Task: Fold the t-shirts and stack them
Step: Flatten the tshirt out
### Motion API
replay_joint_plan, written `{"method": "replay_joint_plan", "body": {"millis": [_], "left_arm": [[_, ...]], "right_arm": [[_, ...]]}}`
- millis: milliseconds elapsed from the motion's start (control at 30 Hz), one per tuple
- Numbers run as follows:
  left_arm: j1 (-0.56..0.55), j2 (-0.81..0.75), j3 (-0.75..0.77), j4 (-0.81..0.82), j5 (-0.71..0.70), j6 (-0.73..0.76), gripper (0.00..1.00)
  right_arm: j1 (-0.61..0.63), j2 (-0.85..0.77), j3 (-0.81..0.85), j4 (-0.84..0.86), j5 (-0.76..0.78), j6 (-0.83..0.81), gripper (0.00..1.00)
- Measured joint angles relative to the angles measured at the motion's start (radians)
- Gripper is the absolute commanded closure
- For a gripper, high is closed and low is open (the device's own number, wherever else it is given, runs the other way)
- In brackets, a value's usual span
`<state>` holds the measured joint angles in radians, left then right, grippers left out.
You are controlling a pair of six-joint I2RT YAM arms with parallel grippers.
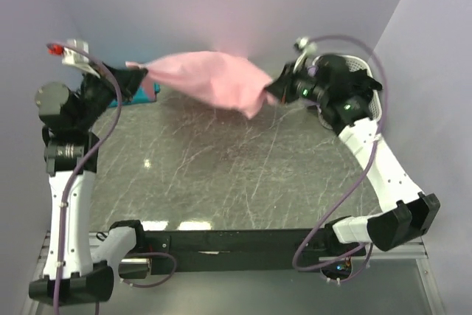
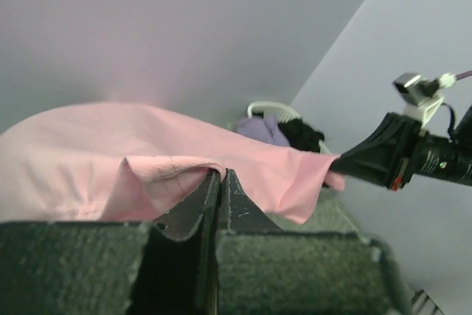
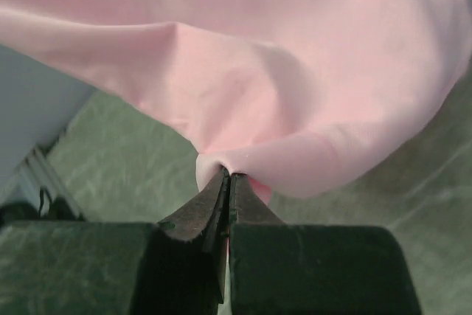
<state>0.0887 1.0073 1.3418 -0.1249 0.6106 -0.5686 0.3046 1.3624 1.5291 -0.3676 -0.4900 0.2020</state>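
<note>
Early stage: I hold the pink t-shirt stretched above the far worktop, left tool and right tool each pinching one end; nothing visibly stacked, a lavender shirt and black shirt in the far-right basket, a teal shirt far left.

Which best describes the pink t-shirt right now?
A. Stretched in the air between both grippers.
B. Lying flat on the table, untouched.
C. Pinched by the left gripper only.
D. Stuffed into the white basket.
A: the left gripper and the right gripper are each shut on an edge of the pink t-shirt, which hangs between them above the table.
</note>
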Motion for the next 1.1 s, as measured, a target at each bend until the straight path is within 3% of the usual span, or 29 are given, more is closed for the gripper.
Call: {"method": "replay_joint_plan", "body": {"millis": [233, 367, 500, 733, 767, 1100], "left_arm": [[-0.009, -0.106, -0.397, -0.075, -0.095, -0.018, 0.99], [-0.010, -0.098, -0.569, -0.195, -0.151, -0.036, 0.99], [-0.016, -0.142, -0.652, -0.269, -0.193, -0.047, 0.97], [-0.097, -0.212, -0.655, -0.380, -0.277, -0.080, 0.91], [-0.105, -0.203, -0.641, -0.409, -0.290, -0.079, 0.94], [-0.117, -0.174, -0.474, -0.666, -0.371, -0.052, 0.87]], "right_arm": [[0.087, -0.060, -0.470, 0.008, 0.074, 0.045, 1.00], [0.174, -0.100, -0.614, -0.018, 0.129, 0.084, 1.00], [0.216, -0.254, -0.696, -0.048, 0.165, 0.152, 1.00], [0.319, -0.509, -0.717, -0.135, 0.297, 0.283, 1.00], [0.338, -0.532, -0.724, -0.156, 0.314, 0.303, 1.00], [0.506, -0.605, -0.909, -0.331, 0.358, 0.525, 1.00]]}}
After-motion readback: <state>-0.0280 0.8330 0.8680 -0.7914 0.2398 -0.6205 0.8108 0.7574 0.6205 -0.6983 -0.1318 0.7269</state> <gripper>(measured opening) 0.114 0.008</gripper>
